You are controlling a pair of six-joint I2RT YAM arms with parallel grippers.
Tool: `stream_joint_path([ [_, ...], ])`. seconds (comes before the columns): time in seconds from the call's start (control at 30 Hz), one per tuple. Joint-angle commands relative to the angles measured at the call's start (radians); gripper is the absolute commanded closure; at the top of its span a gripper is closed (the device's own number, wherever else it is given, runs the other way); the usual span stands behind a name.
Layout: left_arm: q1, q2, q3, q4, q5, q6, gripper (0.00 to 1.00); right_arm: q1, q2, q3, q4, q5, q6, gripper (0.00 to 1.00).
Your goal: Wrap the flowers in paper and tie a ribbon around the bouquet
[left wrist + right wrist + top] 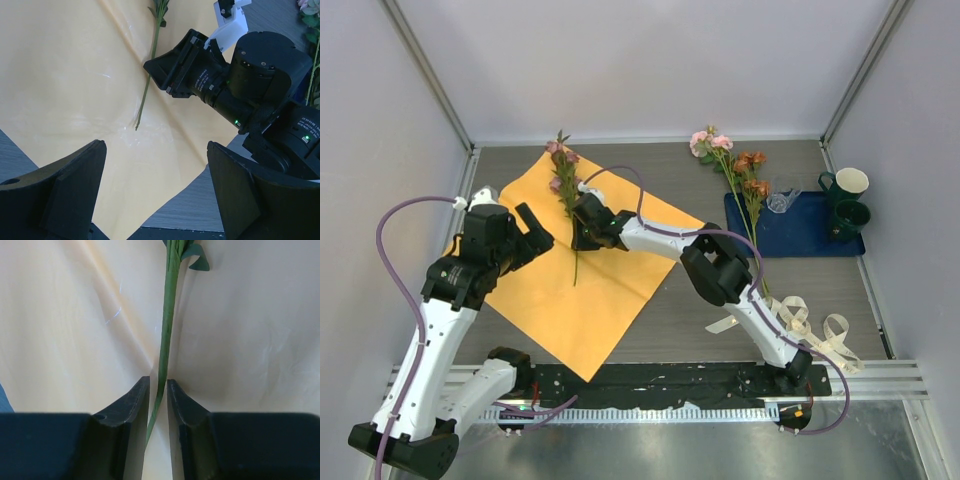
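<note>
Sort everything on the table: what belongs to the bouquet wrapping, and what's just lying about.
Job: pink flower stem, orange paper, second flower bunch, cream ribbon.
Lying about: blue tray, white-lined mug, dark mug, clear cup.

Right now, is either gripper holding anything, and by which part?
Left gripper open, empty. Right gripper straddles the flower stem on the paper, jaws slightly apart with a gap showing: apparently not gripped.
</note>
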Motion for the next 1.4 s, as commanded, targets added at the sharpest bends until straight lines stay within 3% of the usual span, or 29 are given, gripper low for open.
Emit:
stream_joint_path([
  [0.0,0.004,-0.004,-0.005,0.033,0.012,0.008,0.13,0.005,0.021,0.063,-0.002,0.007,-0.046,0.74],
  [0.23,0.004,-0.005,-0.006,0.033,0.018,0.008,0.13,0.005,0.07,0.124,-0.001,-0.013,-0.111,0.75],
  [0.4,0.004,-0.004,-0.018,0.041,0.023,0.003,0.13,0.005,0.069,0.124,-0.002,-0.008,-0.131,0.86],
  [0.57,0.004,-0.001,-0.023,0.05,0.038,-0.008,0.13,0.005,0.047,0.107,-0.001,0.004,-0.14,0.88],
  [0.73,0.004,-0.004,-0.025,0.05,0.041,-0.011,0.13,0.005,0.031,0.087,0.005,0.023,-0.102,0.8],
  [0.93,0.004,-0.016,-0.023,0.042,0.041,-0.003,0.12,0.002,-0.032,0.087,-0.027,0.012,-0.108,0.56],
  [1.07,0.004,-0.034,-0.019,0.058,0.087,0.032,0.08,-0.019,-0.231,-0.011,-0.145,0.055,-0.199,0.4],
  [1.13,0.004,-0.054,-0.037,0.116,0.174,0.048,0.05,-0.045,-0.412,-0.171,-0.16,0.085,-0.253,0.38],
  [1.23,0.004,-0.036,-0.077,0.197,0.327,0.052,0.04,-0.18,-0.668,-0.442,-0.174,0.09,-0.333,0.37],
  [1.37,0.001,0.027,-0.155,0.33,0.53,-0.03,0.0,-0.481,-0.914,-0.739,-0.196,0.16,-0.427,0.4],
])
